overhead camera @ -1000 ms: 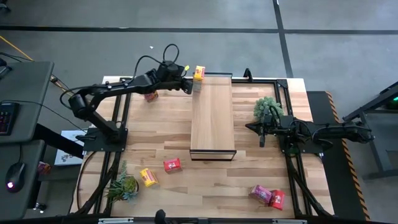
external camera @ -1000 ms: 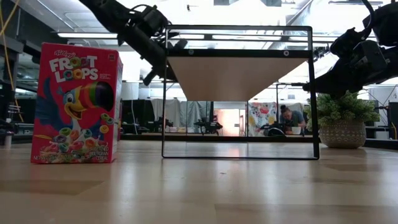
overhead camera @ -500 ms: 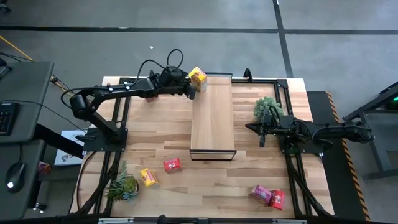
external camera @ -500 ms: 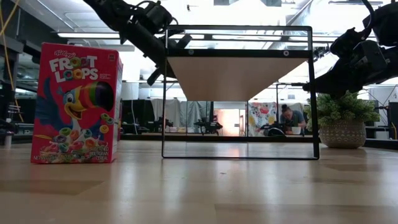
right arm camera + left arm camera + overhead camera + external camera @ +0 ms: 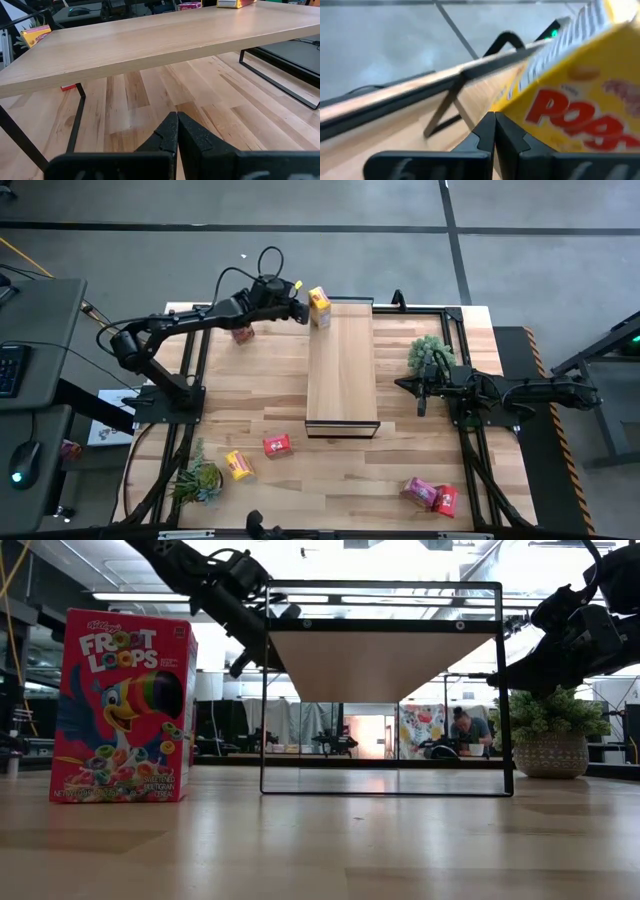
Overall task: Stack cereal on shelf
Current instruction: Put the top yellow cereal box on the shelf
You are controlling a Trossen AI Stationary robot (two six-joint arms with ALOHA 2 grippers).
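Observation:
A yellow cereal box (image 5: 320, 308) stands on the far left corner of the shelf (image 5: 342, 370). The shelf is a long light wood plank on a dark frame. The box fills the right of the left wrist view (image 5: 580, 95) and looks tilted there. My left gripper (image 5: 299, 310) is shut, just left of the box at shelf-top height. My right gripper (image 5: 420, 394) is shut and waits right of the shelf, low over the table. A pink box (image 5: 243, 333) lies under the left arm. My left gripper's shut fingertips (image 5: 495, 120) stand at the yellow box's lower corner (image 5: 507, 102), coming level from the table's left side. I cannot tell whether they touch it. The box rests on the shelf top.
On the near half of the table lie a yellow box (image 5: 238, 466), a red box (image 5: 277, 445), a pink box (image 5: 418, 490) and a red box (image 5: 445, 500). Potted plants stand at the right (image 5: 432, 352) and near left (image 5: 200, 478). The red box looms in the low view (image 5: 125, 705).
My left gripper has swung a little toward the shelf and back toward the table's left. The yellow box has turned about at the shelf's far left corner and now sits slightly nearer along the shelf than before.

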